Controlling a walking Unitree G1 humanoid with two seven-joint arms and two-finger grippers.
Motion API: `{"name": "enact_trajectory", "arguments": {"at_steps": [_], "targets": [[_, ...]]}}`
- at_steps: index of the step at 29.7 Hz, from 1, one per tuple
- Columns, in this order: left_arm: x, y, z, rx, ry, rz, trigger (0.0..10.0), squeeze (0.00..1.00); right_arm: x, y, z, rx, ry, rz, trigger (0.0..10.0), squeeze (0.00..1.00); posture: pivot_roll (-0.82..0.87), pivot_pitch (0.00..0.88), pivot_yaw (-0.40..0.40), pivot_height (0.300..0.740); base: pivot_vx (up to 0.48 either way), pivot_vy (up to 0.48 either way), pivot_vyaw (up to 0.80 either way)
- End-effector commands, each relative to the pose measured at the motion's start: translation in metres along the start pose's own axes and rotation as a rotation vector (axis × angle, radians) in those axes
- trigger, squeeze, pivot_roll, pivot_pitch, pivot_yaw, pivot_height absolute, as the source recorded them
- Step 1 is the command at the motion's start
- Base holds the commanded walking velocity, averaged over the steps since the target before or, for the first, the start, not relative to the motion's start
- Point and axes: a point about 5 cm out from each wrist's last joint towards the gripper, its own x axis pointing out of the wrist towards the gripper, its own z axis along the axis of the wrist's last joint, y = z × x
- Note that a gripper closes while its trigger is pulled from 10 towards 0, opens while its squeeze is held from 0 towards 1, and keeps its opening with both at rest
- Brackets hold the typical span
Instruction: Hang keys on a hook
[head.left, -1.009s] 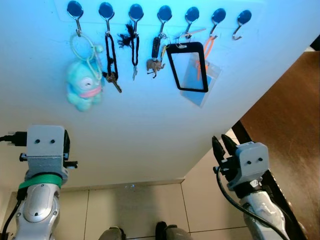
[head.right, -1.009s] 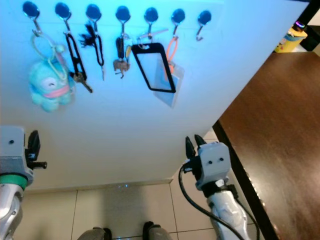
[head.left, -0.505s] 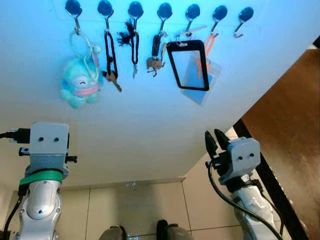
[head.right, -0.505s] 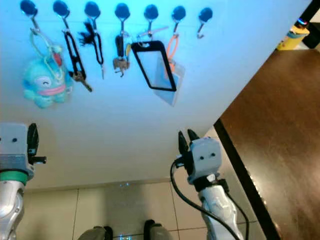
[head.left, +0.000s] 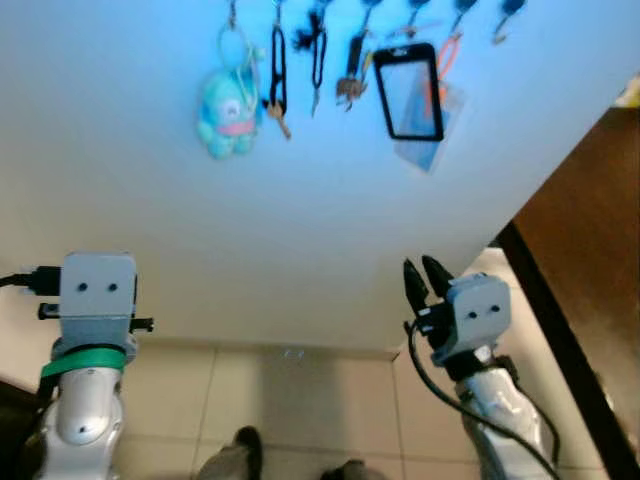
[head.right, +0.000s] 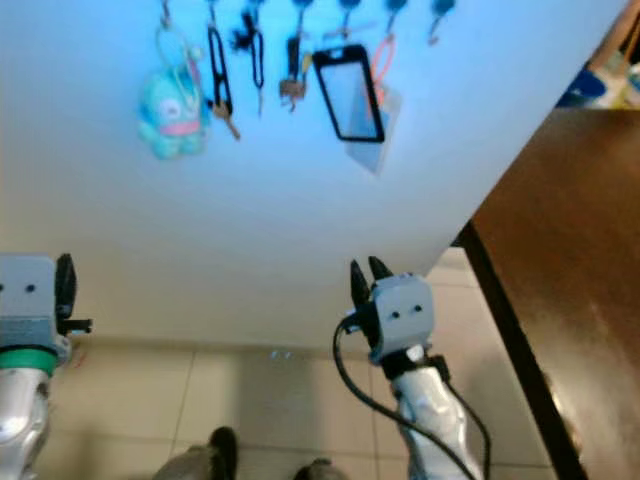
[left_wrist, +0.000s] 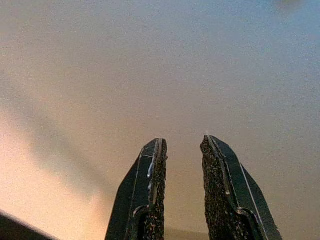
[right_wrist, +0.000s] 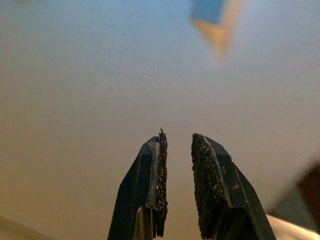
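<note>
hanging on wall hooks, plush toy (head.left: 230, 112), keys (head.left: 277, 105), badge holder (head.left: 411, 92), left claw (left_wrist: 182, 150) and right claw (right_wrist: 177, 141) slightly apart, empty

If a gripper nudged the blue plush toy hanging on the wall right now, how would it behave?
The blue plush toy looks soft, so probably light and squashy. It dangles from a thin loop, so it would likely swing rather than resist. Its fuzzy surface probably grips well.

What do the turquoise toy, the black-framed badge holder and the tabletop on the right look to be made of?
Turquoise toy: looks like soft plush, with a fuzzy rounded outline and a pink band; blur leaves it open. Badge holder: probably plastic, a smooth black frame around a clear window that lets the wall show through. Tabletop: dark brown wood or wood veneer, with a faint sheen.
</note>
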Motion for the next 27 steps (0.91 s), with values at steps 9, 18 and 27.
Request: {"name": "enact_trajectory", "arguments": {"at_steps": [9, 18, 27], "targets": [[-0.0010, -0.0010, -0.0065, 0.018, 0.010, -0.009, 10.0, 0.00, -0.0035, 0.0044, -0.0074, -0.001, 0.021, 0.009, 10.0, 0.00, 0.05, 0.064, 0.024, 0.740, -0.371, 0.000, 0.00], [-0.0008, -0.0030, -0.0075, 0.021, 0.000, -0.012, 10.0, 0.00, -0.0015, 0.0068, -0.0089, -0.015, 0.011, 0.018, 10.0, 0.00, 0.05, 0.056, 0.026, 0.740, -0.387, 0.000, 0.00], [0.0053, -0.0065, -0.0114, 0.032, -0.003, -0.048, 10.0, 0.00, 0.0051, 0.0083, -0.0102, -0.019, 0.000, 0.002, 10.0, 0.00, 0.05, 0.048, 0.059, 0.740, -0.402, 0.000, 0.00]]}}
